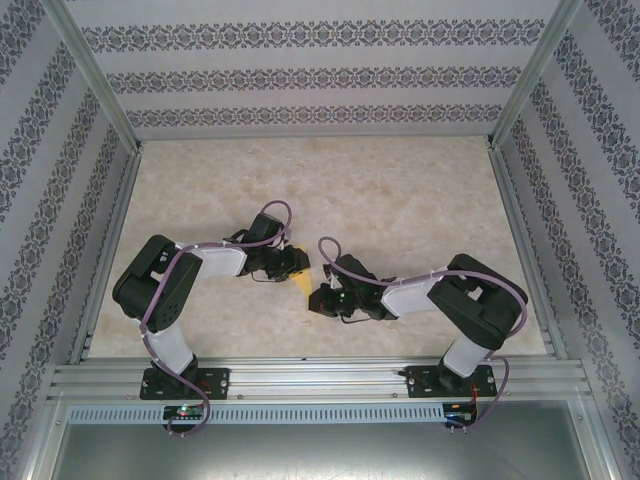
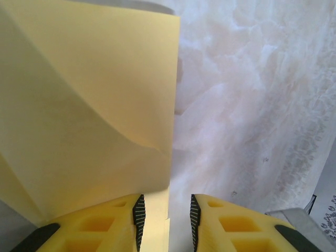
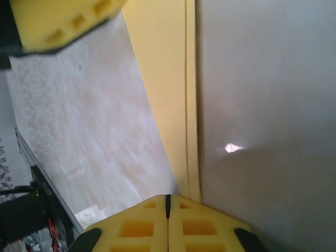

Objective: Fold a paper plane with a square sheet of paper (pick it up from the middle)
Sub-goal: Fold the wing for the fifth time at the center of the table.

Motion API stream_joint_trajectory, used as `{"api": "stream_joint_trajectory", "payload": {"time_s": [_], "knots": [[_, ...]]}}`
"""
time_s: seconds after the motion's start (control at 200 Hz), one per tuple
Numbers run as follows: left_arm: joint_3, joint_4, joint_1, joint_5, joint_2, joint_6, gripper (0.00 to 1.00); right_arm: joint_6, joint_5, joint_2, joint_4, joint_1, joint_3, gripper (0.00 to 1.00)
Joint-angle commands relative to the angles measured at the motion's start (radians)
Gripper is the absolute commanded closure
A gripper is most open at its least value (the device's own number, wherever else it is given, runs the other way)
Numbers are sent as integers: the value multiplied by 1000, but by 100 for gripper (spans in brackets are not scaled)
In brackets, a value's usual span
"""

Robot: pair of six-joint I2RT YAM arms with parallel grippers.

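The left hand (image 1: 297, 263) sits near the middle of the table (image 1: 400, 190), pointing toward the right hand (image 1: 322, 299), which faces it from just beside. The two hands are close together, with the sheet of paper (image 1: 303, 279) showing as a small yellow patch between them.

In the left wrist view the left hand (image 2: 167, 210) is open. Its two yellow fingers (image 2: 105, 228) stand apart, and a narrow strip of the sheet runs down through the gap, close to the left-hand pad. The sheet of paper (image 2: 89, 105) rises above that finger as a broad yellow face with a straight vertical edge. A soft curved crease crosses it from upper left toward that edge. The marbled table (image 2: 252, 105) lies beyond it on the right.

In the right wrist view the right hand (image 3: 168, 205) is closed, its pads pressed together with no gap. The sheet of paper (image 3: 163, 79) appears here as a long, narrow folded band. A thin doubled edge runs along the band's right side, and the band runs down to the fingertips, where it seems pinched. A yellow finger (image 3: 58, 21) of the left hand is in the upper left corner, above the table (image 3: 79, 131). The area right of the band is a plain grey surface with one small bright spot, and I cannot tell what it is.

Patterned walls (image 1: 300, 75) enclose the table on three sides.
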Motion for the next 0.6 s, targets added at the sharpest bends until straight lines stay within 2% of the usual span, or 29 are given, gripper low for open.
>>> {"api": "stream_joint_trajectory", "payload": {"time_s": [0.0, 0.105, 0.29, 0.595], "knots": [[-18, -123, 6, -102, 50, 13, 66, -16, 30, -22, -222, 10, -65, 94], [-16, -124, 6, -97, 46, 19, 66, -32, 43, -89, -226, 4, -54, 93], [-11, -127, 6, -90, 46, 25, 66, -112, 50, -152, -285, 17, 77, 92], [-6, -130, 5, -74, 56, 28, 66, -151, 32, 13, -271, 23, 246, 90]]}}
